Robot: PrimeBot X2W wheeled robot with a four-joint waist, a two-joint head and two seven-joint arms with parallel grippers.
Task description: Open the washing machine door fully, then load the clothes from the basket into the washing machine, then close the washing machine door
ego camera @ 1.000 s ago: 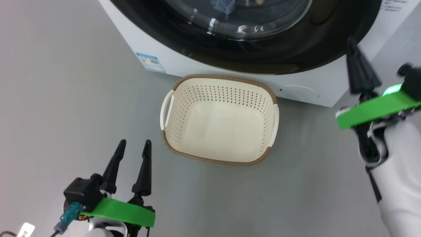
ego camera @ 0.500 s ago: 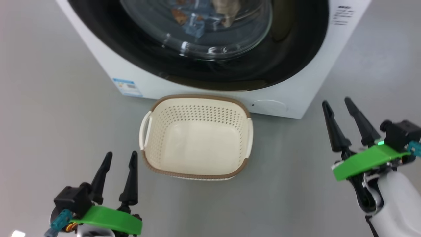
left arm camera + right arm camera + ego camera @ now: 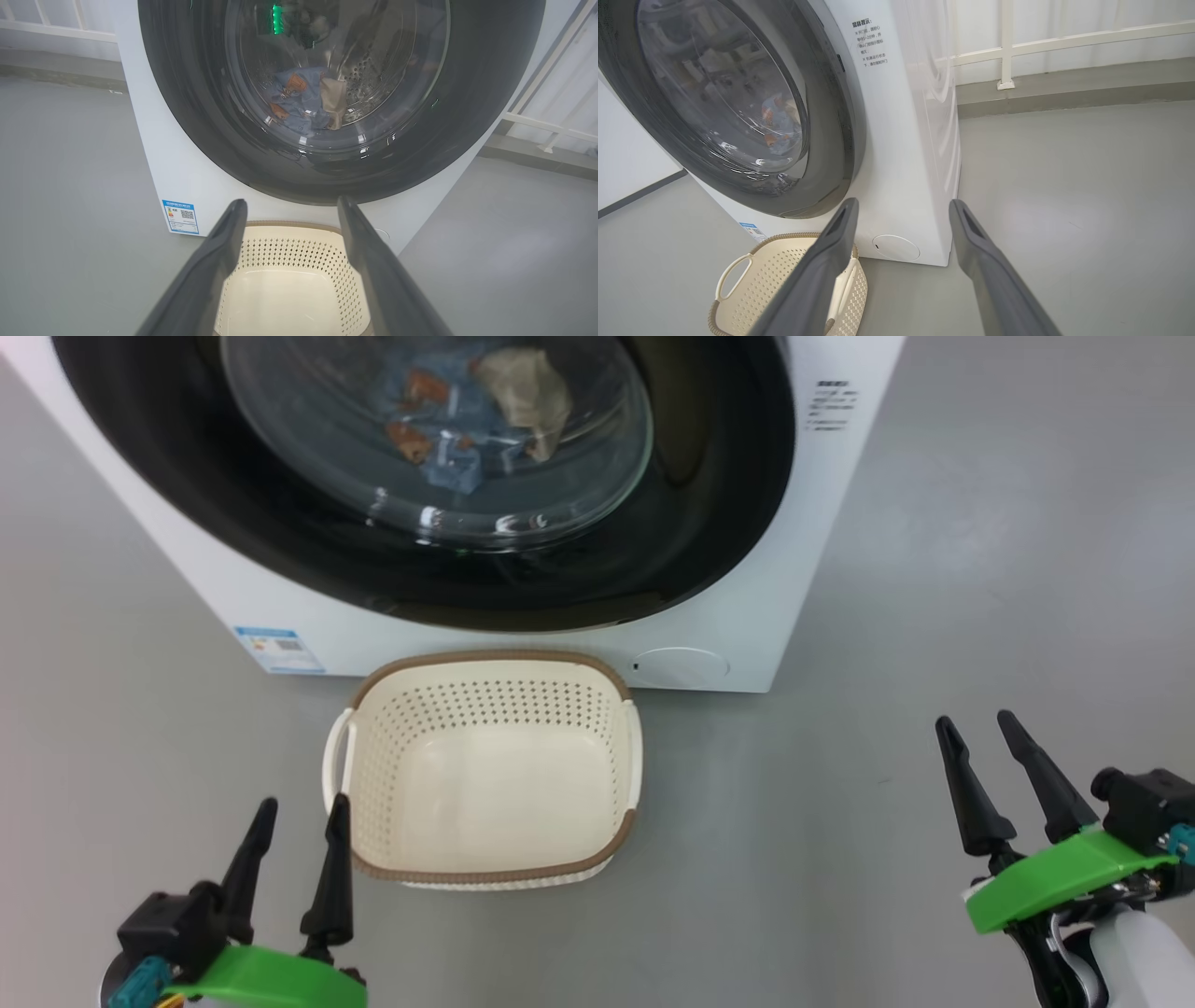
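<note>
Glass door [image 3: 168,476] shut over the clothes [image 3: 448,439], basket [image 3: 485,658] empty: task appears complete, so left gripper [image 3: 303,803] and right gripper [image 3: 975,719] hang open, holding nothing.

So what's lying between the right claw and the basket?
Nothing: the head view shows bare grey floor from the right gripper to the basket.

White washing machine [image 3: 826,513] stands on the grey floor. Washing machine door [image 3: 719,523] shut, glossy black rim. Clothes [image 3: 467,425] heaped behind the glass: blue-and-orange pieces, one beige. Basket [image 3: 485,660] upright on the floor just before the machine's front, cream perforated inside bare.
</note>
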